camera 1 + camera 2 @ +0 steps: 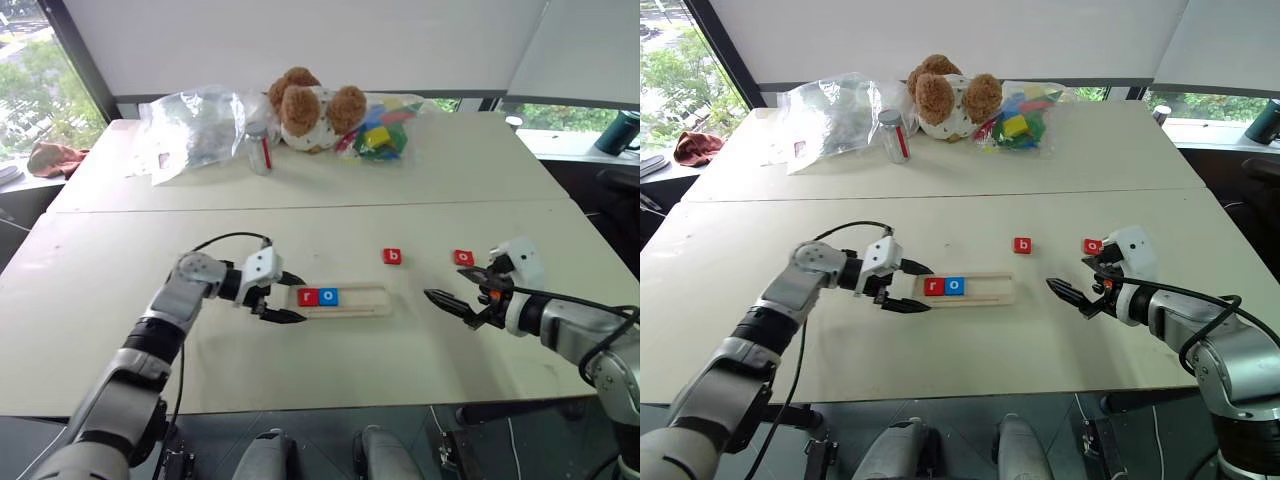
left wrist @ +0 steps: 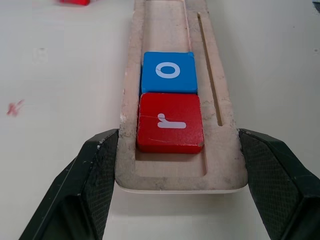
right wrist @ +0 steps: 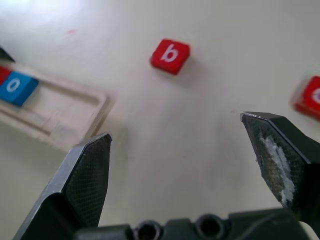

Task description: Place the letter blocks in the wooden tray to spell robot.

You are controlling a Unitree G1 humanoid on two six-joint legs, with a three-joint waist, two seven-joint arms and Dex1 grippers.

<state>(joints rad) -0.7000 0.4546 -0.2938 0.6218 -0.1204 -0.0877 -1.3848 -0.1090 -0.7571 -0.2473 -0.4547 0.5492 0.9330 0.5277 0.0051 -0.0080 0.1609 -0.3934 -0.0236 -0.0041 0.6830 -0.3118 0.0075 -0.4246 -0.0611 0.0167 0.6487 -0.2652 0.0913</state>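
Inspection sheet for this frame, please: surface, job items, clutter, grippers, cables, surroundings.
Surface: pale table, two tops butted together.
Job's things: wooden tray holds red r then blue o, touching; red b and red o loose on the table.
Clutter: teddy bear, clear bag, bag of coloured blocks, small jar at the far edge.
Grippers: left gripper clamps the tray's end; right gripper open, empty.
Cables: black cable loops over the left wrist.
Surroundings: windows, greenery outside.

White table (image 1: pixel 330 345): wooden tray (image 1: pixel 360 303), 2 loose red letter blocks (image 1: pixel 392 256).
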